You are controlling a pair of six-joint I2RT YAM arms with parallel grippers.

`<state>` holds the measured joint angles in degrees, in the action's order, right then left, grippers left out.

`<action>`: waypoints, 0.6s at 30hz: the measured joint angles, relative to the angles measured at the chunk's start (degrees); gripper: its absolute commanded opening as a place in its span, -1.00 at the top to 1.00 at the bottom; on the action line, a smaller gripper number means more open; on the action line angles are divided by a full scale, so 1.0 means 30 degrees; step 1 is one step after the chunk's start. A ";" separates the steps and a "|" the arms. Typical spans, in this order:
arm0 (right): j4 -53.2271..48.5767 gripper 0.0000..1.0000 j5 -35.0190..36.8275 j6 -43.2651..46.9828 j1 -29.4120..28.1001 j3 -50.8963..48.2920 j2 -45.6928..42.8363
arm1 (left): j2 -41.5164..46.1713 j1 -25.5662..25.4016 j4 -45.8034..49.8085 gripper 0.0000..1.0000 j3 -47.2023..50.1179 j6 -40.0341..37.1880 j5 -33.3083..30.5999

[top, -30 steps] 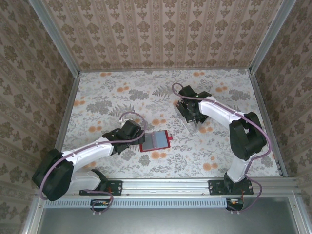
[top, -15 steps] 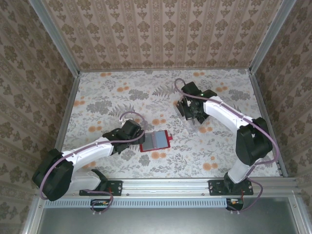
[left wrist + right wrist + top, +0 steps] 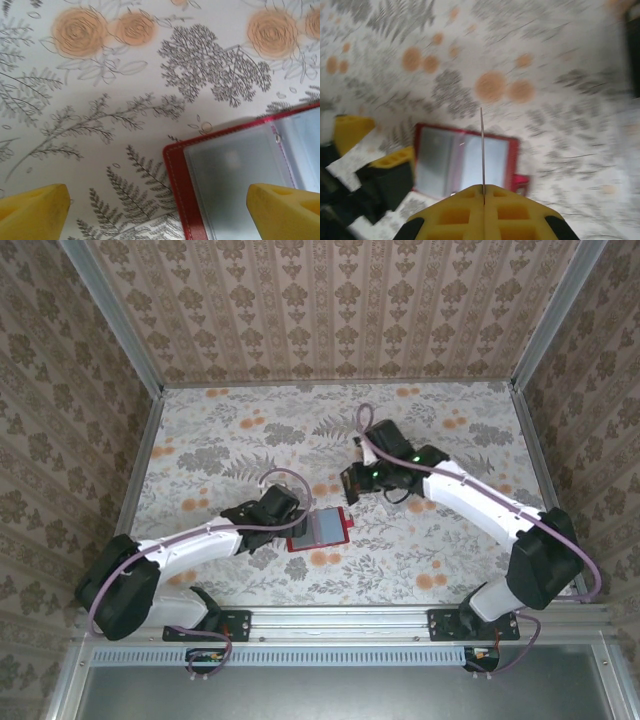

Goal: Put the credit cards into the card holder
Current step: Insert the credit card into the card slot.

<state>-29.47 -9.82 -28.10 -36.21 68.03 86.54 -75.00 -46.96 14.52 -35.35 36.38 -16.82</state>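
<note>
The card holder [image 3: 320, 528] lies open on the table, red with greyish clear pockets facing up. My left gripper [image 3: 290, 515] is open at its left edge; in the left wrist view the card holder [image 3: 235, 185] lies between the yellow fingertips [image 3: 35, 210], and the left gripper [image 3: 160, 215] holds nothing. My right gripper [image 3: 352, 483] hovers just behind the card holder's right end, shut on one black credit card [image 3: 348, 486]. From the right wrist the credit card [image 3: 482, 145] shows edge-on as a thin line rising from the right gripper [image 3: 483, 187], above the card holder [image 3: 465, 160].
A floral cloth [image 3: 230, 440] covers the table, boxed in by patterned walls with metal rails at the left [image 3: 140, 470] and right [image 3: 545, 490]. The arm bases stand on the front rail [image 3: 340, 620]. A dark object [image 3: 634, 50] sits at the right wrist view's right edge.
My right gripper has swung left and nearer from the back right, carrying the card toward the card holder. My left gripper has edged slightly right toward the card holder's left edge.
</note>
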 measured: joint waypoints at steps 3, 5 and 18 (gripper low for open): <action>0.1610 1.00 -0.0444 -0.1195 -0.1406 -0.0612 0.0831 | -0.0240 -0.0466 0.0007 -1.00 0.0022 0.0102 -0.0240; 0.2492 1.00 -0.0532 -0.1807 -0.1923 -0.1013 0.1457 | -0.0248 -0.0699 -0.0015 -1.00 0.0117 0.0335 -0.0539; 0.5938 1.00 -0.0590 -0.4226 -0.2754 -0.3169 0.3337 | -0.0270 -0.0860 0.0029 -0.99 0.1231 0.1027 -0.1814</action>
<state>-11.66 -11.60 -40.77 -44.47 58.52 96.55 -75.81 -49.54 14.61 -31.66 39.46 -22.26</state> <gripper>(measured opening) 0.068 0.997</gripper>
